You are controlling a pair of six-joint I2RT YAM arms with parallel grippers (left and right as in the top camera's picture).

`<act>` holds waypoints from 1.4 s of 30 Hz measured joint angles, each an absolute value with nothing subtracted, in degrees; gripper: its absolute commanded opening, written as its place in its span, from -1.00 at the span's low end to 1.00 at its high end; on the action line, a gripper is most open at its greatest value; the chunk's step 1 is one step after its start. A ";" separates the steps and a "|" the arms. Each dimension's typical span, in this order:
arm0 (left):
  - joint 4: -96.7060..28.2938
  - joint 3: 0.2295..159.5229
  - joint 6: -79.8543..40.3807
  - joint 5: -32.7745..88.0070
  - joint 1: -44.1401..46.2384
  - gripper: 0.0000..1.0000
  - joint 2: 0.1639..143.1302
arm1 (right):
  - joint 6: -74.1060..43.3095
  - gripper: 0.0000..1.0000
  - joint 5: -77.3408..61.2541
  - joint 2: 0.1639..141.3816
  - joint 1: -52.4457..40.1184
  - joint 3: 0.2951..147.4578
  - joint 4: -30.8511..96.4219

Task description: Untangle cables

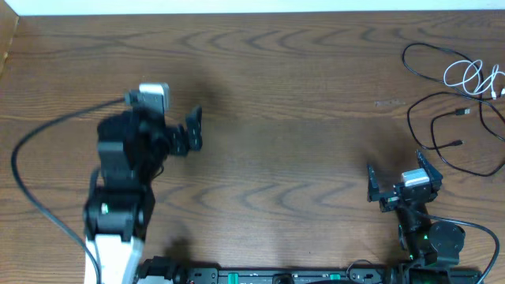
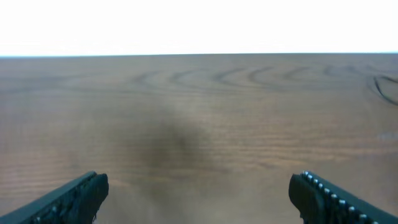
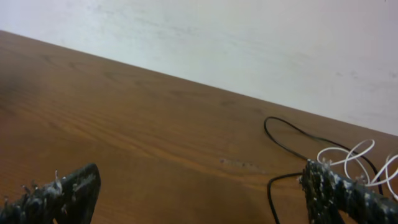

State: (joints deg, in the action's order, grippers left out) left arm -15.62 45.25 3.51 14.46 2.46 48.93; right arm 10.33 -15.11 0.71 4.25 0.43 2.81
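The cables lie at the far right of the wooden table. A white cable (image 1: 472, 77) sits in small loops near the right edge, with one black cable (image 1: 422, 71) looping round it and another black cable (image 1: 442, 134) in a wide loop below it. My right gripper (image 1: 394, 180) is open and empty, just below and left of the lower black loop. In the right wrist view a black cable (image 3: 283, 140) and the white loops (image 3: 351, 155) lie ahead of the open fingers (image 3: 199, 186). My left gripper (image 1: 195, 128) is open and empty, far left of the cables.
The thick black cable (image 1: 31, 142) of the left arm curves over the table's left side. The table's far edge meets a white wall (image 3: 249, 43). The left wrist view shows bare wood between its fingers (image 2: 199, 186).
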 measured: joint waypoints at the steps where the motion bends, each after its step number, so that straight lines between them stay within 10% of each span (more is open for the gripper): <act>1: -14.11 43.09 5.50 15.31 2.11 0.96 46.98 | 10.33 0.99 -15.11 0.71 4.25 0.43 2.83; 18: 4.54 2.79 13.58 18.81 -5.58 0.96 8.75 | 10.33 0.99 -14.94 0.71 4.25 0.43 2.83; 42: -0.19 1.02 13.61 16.58 -5.58 0.96 0.62 | 10.33 0.99 -14.94 0.69 4.25 0.43 2.83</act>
State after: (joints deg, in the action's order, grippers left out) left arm -0.19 1.02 13.61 16.58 -5.58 0.62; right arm 10.33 -14.94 0.69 4.25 0.43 2.83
